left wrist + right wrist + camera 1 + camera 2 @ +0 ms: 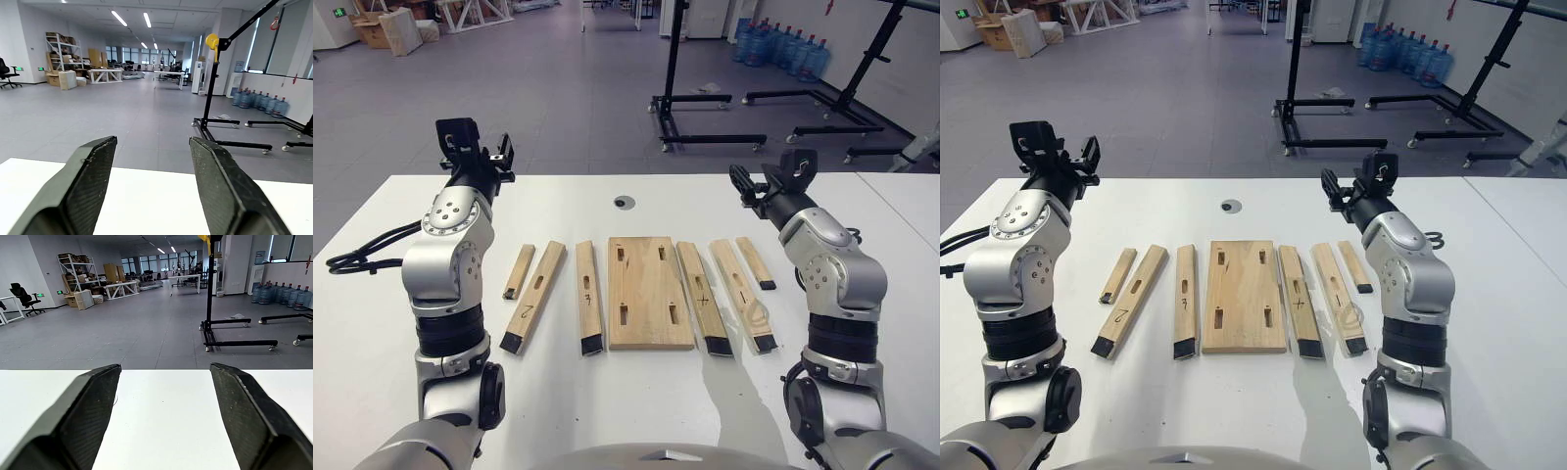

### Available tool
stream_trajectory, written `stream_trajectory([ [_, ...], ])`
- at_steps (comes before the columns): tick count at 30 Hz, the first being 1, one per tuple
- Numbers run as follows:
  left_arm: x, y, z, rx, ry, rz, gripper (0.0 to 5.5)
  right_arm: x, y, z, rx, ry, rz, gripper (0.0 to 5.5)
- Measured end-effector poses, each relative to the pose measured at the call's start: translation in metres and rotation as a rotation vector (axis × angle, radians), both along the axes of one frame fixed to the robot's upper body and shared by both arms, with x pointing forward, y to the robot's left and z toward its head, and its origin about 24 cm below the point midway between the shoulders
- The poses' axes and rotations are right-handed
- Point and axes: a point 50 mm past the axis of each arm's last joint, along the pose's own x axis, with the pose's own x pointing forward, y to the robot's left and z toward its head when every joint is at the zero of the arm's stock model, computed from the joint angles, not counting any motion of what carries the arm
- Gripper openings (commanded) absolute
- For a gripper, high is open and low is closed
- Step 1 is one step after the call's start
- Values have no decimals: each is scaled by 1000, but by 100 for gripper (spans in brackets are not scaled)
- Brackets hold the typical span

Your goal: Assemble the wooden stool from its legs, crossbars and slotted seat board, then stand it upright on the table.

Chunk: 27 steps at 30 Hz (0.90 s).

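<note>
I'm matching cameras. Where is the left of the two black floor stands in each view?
Left eye view: stand beyond the table, right of centre.
Right eye view: stand, same place.
Left wrist view: stand on the floor past the table.
Right wrist view: stand, likewise.
Shared landmark: blue water bottles behind it.

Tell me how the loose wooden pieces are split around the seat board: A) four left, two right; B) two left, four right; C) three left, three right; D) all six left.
C: three wooden pieces lie left of the seat board, three more right of it.
</note>
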Motion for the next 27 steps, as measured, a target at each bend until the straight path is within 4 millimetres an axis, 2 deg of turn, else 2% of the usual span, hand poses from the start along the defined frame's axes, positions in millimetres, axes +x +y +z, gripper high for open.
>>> stream_trajectory([
  [10,1,16,-1,4,-20,123,273,2,-4,3,0,-23,-37,336],
  [27,3,12,2,32,-29,104,273,3,2,1,7,-32,-25,336],
])
